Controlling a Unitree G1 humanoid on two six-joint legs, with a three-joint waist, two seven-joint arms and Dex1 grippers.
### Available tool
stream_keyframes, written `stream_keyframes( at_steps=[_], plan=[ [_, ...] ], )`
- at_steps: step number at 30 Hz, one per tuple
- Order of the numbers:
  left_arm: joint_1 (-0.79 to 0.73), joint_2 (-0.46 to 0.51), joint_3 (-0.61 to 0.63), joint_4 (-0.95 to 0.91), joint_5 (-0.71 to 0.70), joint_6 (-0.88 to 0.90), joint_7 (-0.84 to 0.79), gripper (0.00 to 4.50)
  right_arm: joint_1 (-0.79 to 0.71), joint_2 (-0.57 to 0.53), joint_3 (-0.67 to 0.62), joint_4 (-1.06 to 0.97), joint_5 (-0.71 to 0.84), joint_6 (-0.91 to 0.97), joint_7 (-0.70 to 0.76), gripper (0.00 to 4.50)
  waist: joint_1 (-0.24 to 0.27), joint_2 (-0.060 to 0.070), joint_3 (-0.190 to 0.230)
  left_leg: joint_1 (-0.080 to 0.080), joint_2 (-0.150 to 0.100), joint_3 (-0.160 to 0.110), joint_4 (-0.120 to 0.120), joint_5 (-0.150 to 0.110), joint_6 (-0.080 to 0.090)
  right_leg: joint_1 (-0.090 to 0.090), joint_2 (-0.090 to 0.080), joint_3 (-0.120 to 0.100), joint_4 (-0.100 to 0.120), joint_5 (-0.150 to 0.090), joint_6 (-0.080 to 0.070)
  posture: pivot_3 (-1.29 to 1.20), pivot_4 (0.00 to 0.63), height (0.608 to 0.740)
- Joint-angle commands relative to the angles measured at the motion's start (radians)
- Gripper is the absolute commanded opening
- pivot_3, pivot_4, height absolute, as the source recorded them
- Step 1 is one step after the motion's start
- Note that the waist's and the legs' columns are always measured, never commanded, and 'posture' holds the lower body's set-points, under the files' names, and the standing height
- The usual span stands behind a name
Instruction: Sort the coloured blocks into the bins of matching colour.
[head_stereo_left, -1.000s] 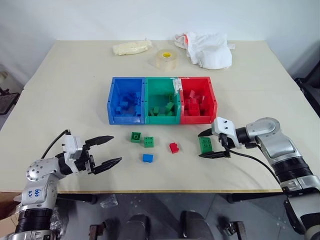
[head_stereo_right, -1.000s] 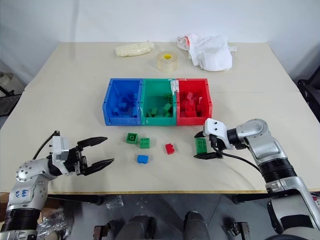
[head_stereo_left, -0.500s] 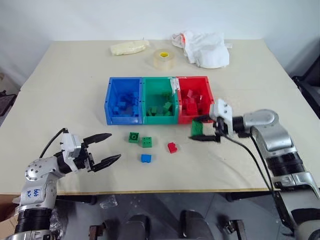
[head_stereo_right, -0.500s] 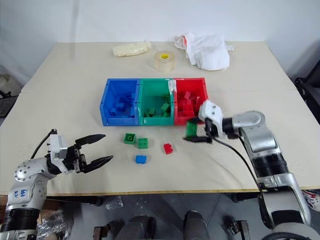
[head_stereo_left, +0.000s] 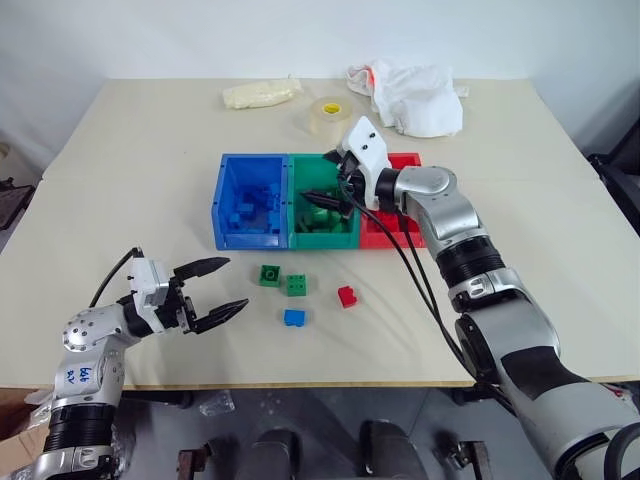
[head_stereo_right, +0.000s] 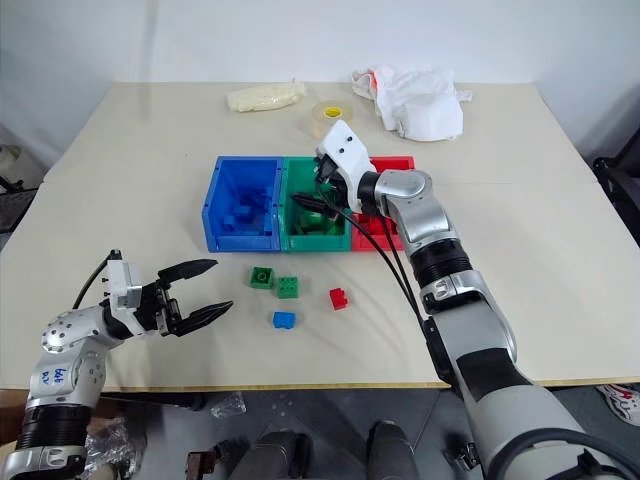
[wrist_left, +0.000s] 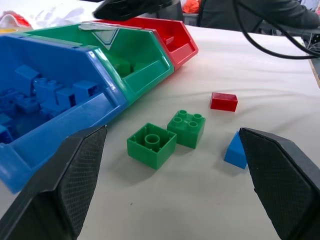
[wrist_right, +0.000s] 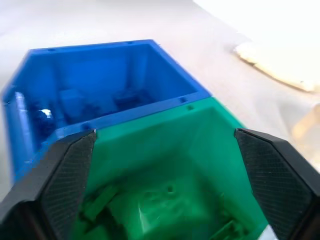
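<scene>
Since the earlier frame, the right gripper (head_stereo_left: 326, 196) has swung from the table's lower right up to the frame's centre and is now hanging over the green bin (head_stereo_left: 322, 175), fingers apart and empty; the green block it was carrying is no longer between them. Its wrist view is looking down into the green bin, with the blue bin (wrist_right: 100, 75) beside it. At lower left, the left gripper (head_stereo_left: 218, 287) is hovering with fingers spread wide, holding nothing. Two green blocks (head_stereo_left: 284, 279), a red block (head_stereo_left: 347, 295) and a blue block (head_stereo_left: 294, 317) are lying on the table (head_stereo_left: 150, 150) below the bins. The red bin (head_stereo_left: 405, 232) is sitting right of the green one.
</scene>
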Motion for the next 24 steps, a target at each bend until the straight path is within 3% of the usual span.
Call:
stream_keyframes(
  at_steps=[1, 7, 16, 19, 24],
  plan=[
    [-0.002, 0.004, 0.009, -0.014, -0.008, -0.014, -0.004, 4.5, -0.016, -0.025, -0.038, -0.033, 0.02, -0.032, 0.031, 4.47, -0.008, 0.0, 0.0, 0.0, 0.0, 0.0, 0.0, 0.0, 0.0, 0.0, 0.0, 0.0, 0.0, 0.0, 0.0, 0.0, 0.15, 0.74],
    [0.001, 0.01, 0.012, -0.004, -0.011, -0.014, -0.016, 4.5, 0.135, -0.148, -0.055, -0.294, 0.087, 0.038, 0.199, 4.47, -0.013, 0.0, 0.0, 0.0, 0.0, 0.0, 0.0, 0.0, 0.0, 0.0, 0.0, 0.0, 0.0, 0.0, 0.0, 0.0, 0.15, 0.74],
    [-0.007, 0.037, 0.024, 0.06, -0.005, -0.025, -0.047, 4.5, 0.593, -0.547, -0.135, -0.83, 0.305, 0.308, 0.51, 4.47, 0.015, 0.0, 0.0, -0.001, 0.001, 0.002, 0.001, 0.0, 0.0, 0.001, 0.0, 0.0, -0.002, 0.0, 0.0, 0.0, 0.15, 0.74],
    [-0.012, 0.047, 0.027, 0.086, -0.002, -0.033, -0.06, 4.5, 0.766, -0.665, -0.199, -0.876, 0.319, 0.338, 0.529, 4.47, 0.022, 0.0, 0.0, 0.0, 0.001, 0.003, 0.002, 0.0, 0.0, 0.002, 0.0, 0.0, -0.002, 0.0, 0.0, 0.0, 0.15, 0.74],
    [-0.021, 0.053, 0.028, 0.099, -0.004, -0.033, -0.07, 4.5, 0.88, -0.711, -0.212, -0.904, 0.304, 0.321, 0.507, 4.47, 0.029, 0.0, 0.0, 0.001, 0.002, 0.007, 0.003, -0.001, 0.001, 0.002, 0.0, 0.002, -0.003, 0.0, 0.0, 0.0, 0.15, 0.74]
  ],
)
